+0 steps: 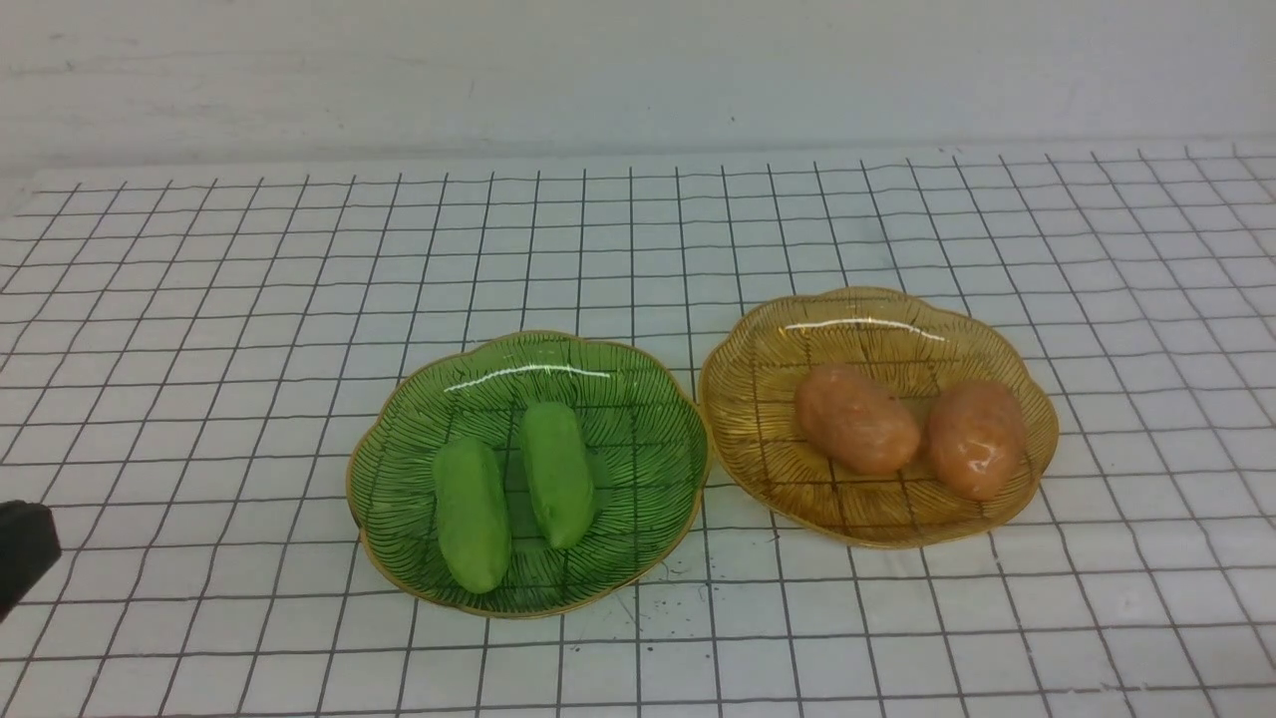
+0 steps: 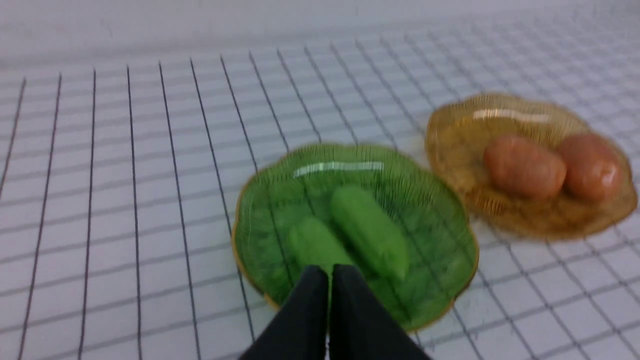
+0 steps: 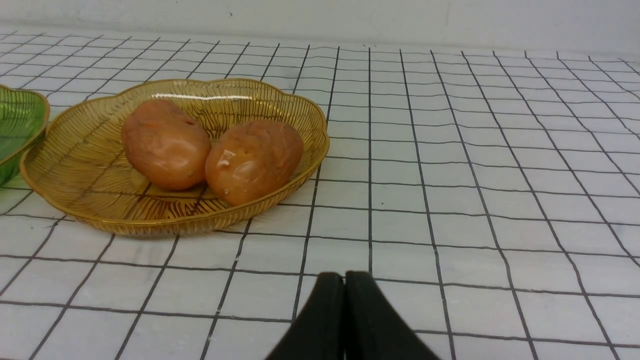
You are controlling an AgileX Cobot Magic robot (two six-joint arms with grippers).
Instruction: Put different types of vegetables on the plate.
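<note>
- Two green cucumbers lie side by side in the green glass plate (image 1: 399, 469): the left cucumber (image 1: 471, 515) nearer the robot, the right cucumber (image 1: 556, 473) just beside it, a narrow gap between them; both point roughly away from the robot
- Two potatoes sit in the amber glass plate (image 1: 768, 339), the left potato (image 1: 855, 418) touching or almost touching the right potato (image 1: 975, 437); the two plates stand rim to rim on the gridded desk (image 1: 199, 299)
- The left hand (image 2: 330, 272) is closed, its fingers pressed together, gripping nothing; it hovers short of the green plate; only a dark corner of it shows in the front view
- The right hand (image 3: 344, 280) is likewise closed and empty, low over the desk, well short of the amber plate
- The cucumbers look matte, likely light and easy to pinch across the narrow middle
- The potatoes look glossy, so probably slippery; a grip across the short axis at the widest part seems safest
- The plates look fragile and may slide if nudged
</note>
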